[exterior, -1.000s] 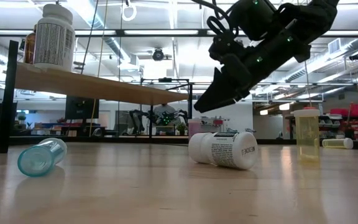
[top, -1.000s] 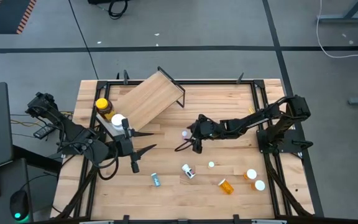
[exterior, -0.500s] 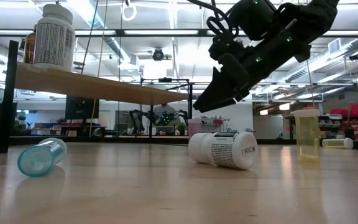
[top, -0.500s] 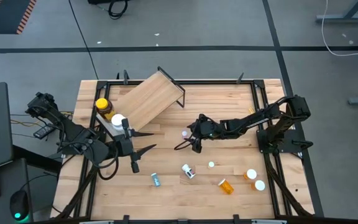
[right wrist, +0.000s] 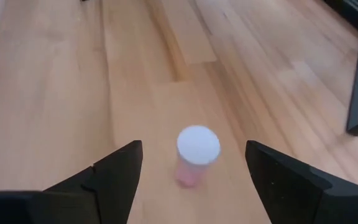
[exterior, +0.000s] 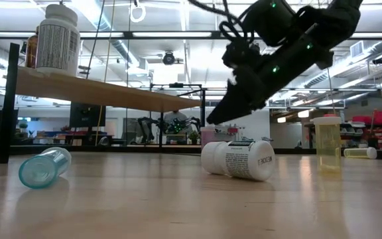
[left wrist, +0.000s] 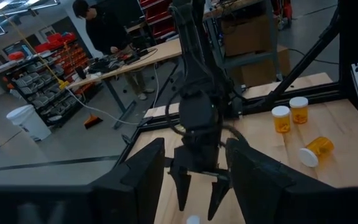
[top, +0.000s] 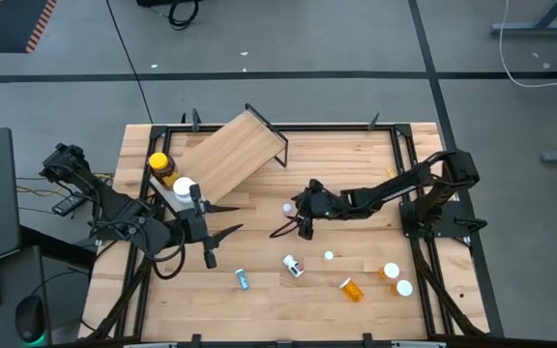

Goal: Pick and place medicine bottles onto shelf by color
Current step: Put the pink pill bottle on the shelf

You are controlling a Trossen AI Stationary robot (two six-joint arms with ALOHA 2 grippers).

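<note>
A small pink vial with a white cap (top: 287, 207) stands upright on the tabletop, and also shows in the right wrist view (right wrist: 196, 152). My right gripper (top: 292, 228) is open and hovers just above and beside it, fingers slanting down; the vial stands ahead between the two fingers (right wrist: 107, 180), untouched. My left gripper (top: 234, 217) is open and empty, waiting beside the shelf. The plywood shelf (top: 228, 153) stands at the far left. An amber jar with a yellow lid (top: 161, 166) and a white-capped bottle (top: 184, 187) stand on its left end.
On the near half of the table lie a teal vial (top: 244, 279), a white labelled bottle (top: 293, 265) and an orange vial (top: 352, 288), and a small yellow vial with a white cap stands upright. Two orange vials (top: 395, 278) stand upright at the near right. A black frame (top: 395, 130) rims the table.
My right gripper has sunk a little toward the tabletop by the pink vial, staying open. The vial has stayed where it was.
</note>
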